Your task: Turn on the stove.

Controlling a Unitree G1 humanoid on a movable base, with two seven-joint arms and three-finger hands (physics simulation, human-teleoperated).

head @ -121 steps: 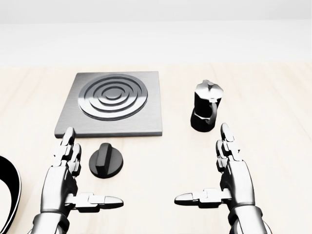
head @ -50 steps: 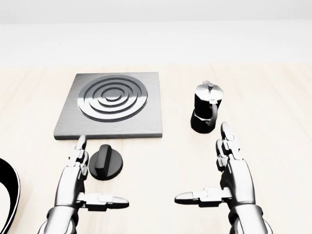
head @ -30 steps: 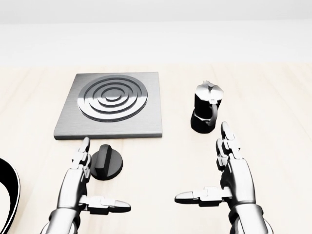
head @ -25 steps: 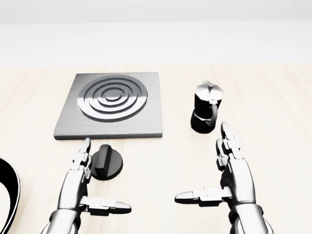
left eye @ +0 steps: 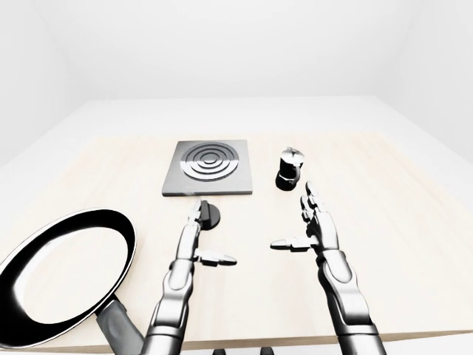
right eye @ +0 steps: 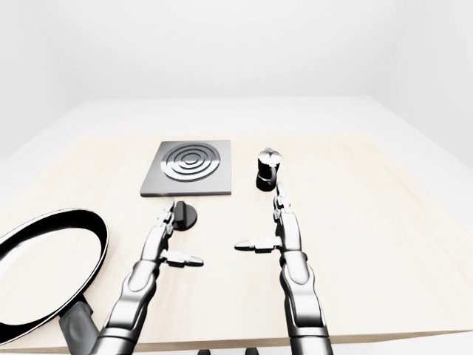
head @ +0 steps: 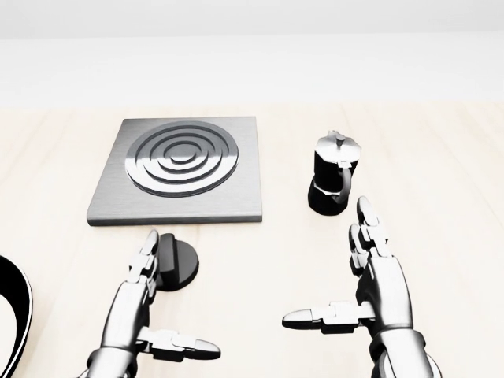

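You're already turning the knob [head: 174,262]: your left hand [head: 134,315], fingers spread wide and holding nothing, is against its ridge. Next, keep pushing the ridge round. On the tabletop [head: 441,157], the grey stove [head: 181,169] sits just above the black knob. Your right hand [head: 370,291] hovers open.

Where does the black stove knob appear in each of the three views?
Left-eye view: stove knob left of centre, below the stove plate.
Head view: lower left, partly behind the left hand fingers.
Right-eye view: left of centre, under the plate.
Shared landmark: the moka pot, right of the plate.
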